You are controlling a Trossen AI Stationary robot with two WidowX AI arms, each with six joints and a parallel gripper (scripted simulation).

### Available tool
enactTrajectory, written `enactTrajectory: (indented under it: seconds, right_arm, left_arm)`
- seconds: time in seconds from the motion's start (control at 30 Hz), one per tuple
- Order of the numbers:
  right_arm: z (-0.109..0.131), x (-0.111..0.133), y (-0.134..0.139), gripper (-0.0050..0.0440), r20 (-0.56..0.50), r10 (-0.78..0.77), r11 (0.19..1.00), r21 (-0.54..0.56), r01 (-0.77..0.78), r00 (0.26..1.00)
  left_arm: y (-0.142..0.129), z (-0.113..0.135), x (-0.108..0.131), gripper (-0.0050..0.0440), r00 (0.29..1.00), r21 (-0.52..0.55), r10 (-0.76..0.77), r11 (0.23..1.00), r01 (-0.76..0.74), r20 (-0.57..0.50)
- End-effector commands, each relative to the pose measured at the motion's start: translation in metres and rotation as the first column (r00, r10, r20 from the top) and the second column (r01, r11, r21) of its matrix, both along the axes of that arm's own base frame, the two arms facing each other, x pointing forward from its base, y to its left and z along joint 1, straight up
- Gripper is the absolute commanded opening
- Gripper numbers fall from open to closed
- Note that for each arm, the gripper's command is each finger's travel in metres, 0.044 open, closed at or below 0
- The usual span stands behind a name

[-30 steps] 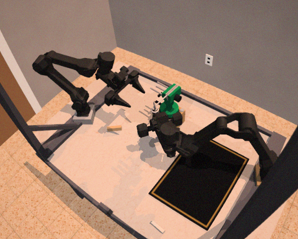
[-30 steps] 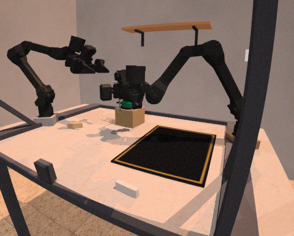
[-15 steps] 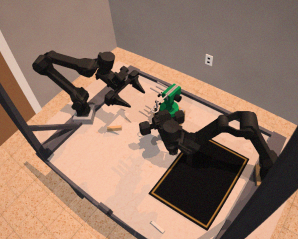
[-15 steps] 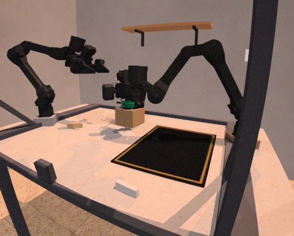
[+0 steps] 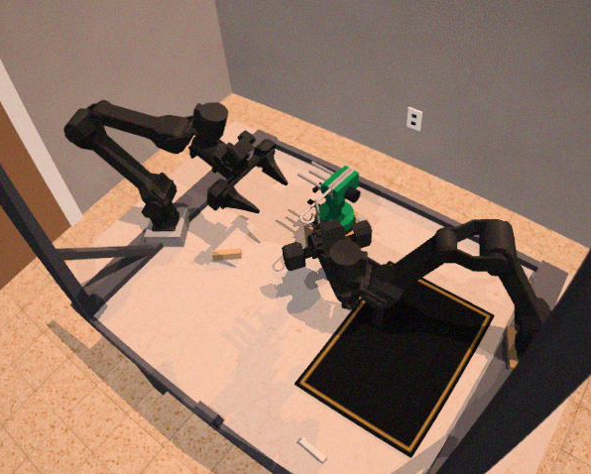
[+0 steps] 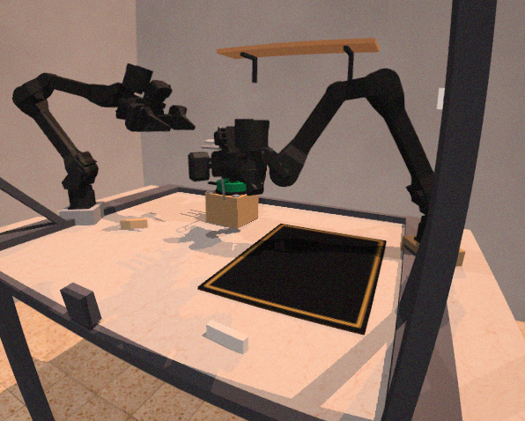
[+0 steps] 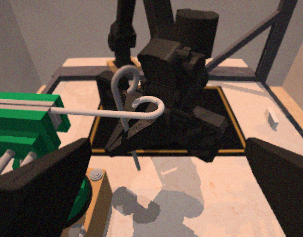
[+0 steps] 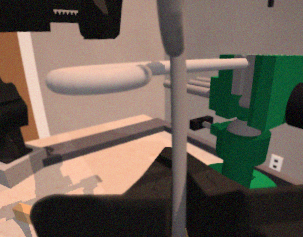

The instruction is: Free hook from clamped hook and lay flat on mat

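Note:
The clamped hook (image 7: 103,113) is a pale rod that sticks out level from the green vise (image 5: 339,195) and ends in a curl. The loose hook (image 7: 124,94) stands upright, its curved end above the clamped hook and its shaft (image 8: 178,129) crossing the rod between the curl and the vise. I cannot tell if they touch. My right gripper (image 7: 107,153) is shut on the loose hook's shaft below the crossing, beside the vise. My left gripper (image 5: 272,196) is open and empty, high above the table and off to the vise's side. The black mat (image 5: 396,361) with a gold border lies flat on the table.
The vise stands on a tan block (image 6: 231,209). A small wooden block (image 5: 226,253) lies on the table near the left arm's base. A white block (image 5: 311,449) lies near the front edge. A dark frame rims the table, and a wooden shelf (image 6: 299,47) hangs on the far wall.

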State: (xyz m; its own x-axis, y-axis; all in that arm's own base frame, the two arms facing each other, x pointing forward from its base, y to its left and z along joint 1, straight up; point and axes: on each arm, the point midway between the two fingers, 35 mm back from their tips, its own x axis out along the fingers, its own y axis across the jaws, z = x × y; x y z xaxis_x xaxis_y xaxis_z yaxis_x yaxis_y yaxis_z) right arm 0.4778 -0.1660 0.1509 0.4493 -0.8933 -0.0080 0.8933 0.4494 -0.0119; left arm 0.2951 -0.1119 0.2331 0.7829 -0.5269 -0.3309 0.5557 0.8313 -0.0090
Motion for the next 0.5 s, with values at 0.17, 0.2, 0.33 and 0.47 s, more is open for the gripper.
enactTrajectory:
  seconds: [0.17,0.2,0.33,0.47]
  right_arm:
    - [0.020,-0.019,0.015,0.0000,0.045,0.002,1.000,-0.003,-0.002,0.999]
    - [0.020,-0.022,0.017,0.0000,0.045,0.002,1.000,-0.003,-0.002,0.999]
    - [0.019,-0.032,0.023,0.0000,0.044,0.002,1.000,-0.003,-0.002,0.999]
    - [0.018,-0.043,0.030,0.0000,0.044,0.002,1.000,-0.002,-0.002,0.999]
  left_arm:
    - [0.000,0.007,0.000,0.0440,1.000,-0.007,-0.002,1.000,0.002,0.016]
    - [0.000,0.007,0.000,0.0440,1.000,-0.007,-0.002,1.000,0.002,0.016]
    - [0.000,0.007,0.000,0.0440,1.000,-0.007,-0.002,1.000,0.002,0.016]
    - [0.000,0.007,0.000,0.0440,1.000,-0.007,-0.002,1.000,0.002,0.016]
